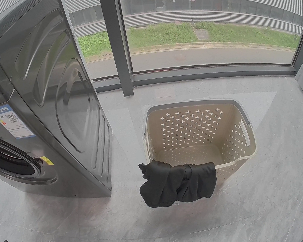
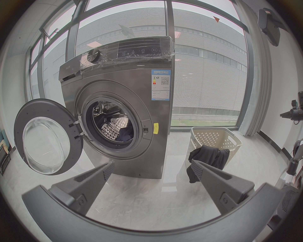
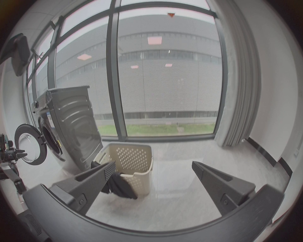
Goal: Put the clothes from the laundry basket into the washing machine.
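Two claws, both empty, each with its fingers spread wide. My left claw hangs low over the grey floor, well apart from everything. Straight ahead of it stands the washing machine. Its round door is swung fully open on the side away from the basket, and a dark piece of clothing lies inside the drum.

Ahead of that claw and off to its right sits the cream laundry basket, near the machine's side panel but not touching it. A black garment is draped over the basket rim nearest the claws, most of it hanging down the outside wall.

My right claw is also low, with the basket ahead and to its left. The garment is well apart from its fingers. Beyond the basket is the tall window, and a grey curtain hangs ahead of the right claw on its right.
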You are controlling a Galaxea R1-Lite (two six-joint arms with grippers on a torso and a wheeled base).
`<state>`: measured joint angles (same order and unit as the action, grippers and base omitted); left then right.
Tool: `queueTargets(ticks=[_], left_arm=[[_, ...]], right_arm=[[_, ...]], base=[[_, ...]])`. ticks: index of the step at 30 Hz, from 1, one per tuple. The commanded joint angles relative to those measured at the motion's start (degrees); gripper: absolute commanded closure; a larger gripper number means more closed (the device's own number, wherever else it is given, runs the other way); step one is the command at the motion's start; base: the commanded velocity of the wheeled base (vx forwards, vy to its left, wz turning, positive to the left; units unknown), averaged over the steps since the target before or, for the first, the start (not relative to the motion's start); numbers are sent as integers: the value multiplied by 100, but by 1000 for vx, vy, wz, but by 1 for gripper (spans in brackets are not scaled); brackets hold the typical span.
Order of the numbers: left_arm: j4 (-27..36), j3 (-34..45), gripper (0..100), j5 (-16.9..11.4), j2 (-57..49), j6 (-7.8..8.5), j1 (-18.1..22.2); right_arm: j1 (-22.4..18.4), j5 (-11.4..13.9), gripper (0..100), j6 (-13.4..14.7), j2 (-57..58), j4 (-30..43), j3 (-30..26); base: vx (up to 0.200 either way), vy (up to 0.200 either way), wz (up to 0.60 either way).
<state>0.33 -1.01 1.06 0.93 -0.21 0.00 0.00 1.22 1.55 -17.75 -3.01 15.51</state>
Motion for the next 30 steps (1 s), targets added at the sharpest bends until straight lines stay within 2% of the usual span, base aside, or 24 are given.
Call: queueTargets(ticks=[1,2,3,6,8,12,15,19,22,25,27,28,30], left_arm=[[2,92,0,8,-49,-32,0],[2,92,0,8,-49,-32,0],[2,92,0,8,-49,-23,0],[-7,92,0,-1,-49,-14,0],[2,92,0,-9,-49,12,0],[2,92,0,-1,-57,56,0],[2,92,0,-1,-57,30,0],[2,92,0,-1,-57,21,0],[2,92,0,-1,-49,12,0],[2,92,0,-1,-49,-6,0],[-7,92,0,-1,-49,-14,0],[-7,92,0,-1,-49,-32,0],[2,92,0,-1,-49,-32,0]], right_arm=[[18,537,0,-14,-2576,-130,49],[18,537,0,-14,-2576,-130,49],[97,625,0,-14,-3226,-464,40],[624,599,0,144,-3841,-1000,14],[905,572,0,337,-4043,-1123,14],[1503,555,0,759,-4553,-1167,163],[1635,555,0,873,-4870,-1237,295],[1758,528,0,900,-5617,-1817,409],[1837,370,0,935,-6144,-2090,515],[2338,28,0,1260,-6935,-2626,568],[2461,-52,0,1331,-7014,-2731,568],[2777,-289,0,1541,-7207,-2977,585],[2909,-412,0,1638,-7348,-3056,629]], base=[[0,0,0],[0,0,0],[0,0,0],[0,0,0],[0,0,0],[-200,0,0],[-133,0,0],[0,0,0],[0,0,0],[0,0,0],[0,0,0],[0,0,0],[0,0,0]])
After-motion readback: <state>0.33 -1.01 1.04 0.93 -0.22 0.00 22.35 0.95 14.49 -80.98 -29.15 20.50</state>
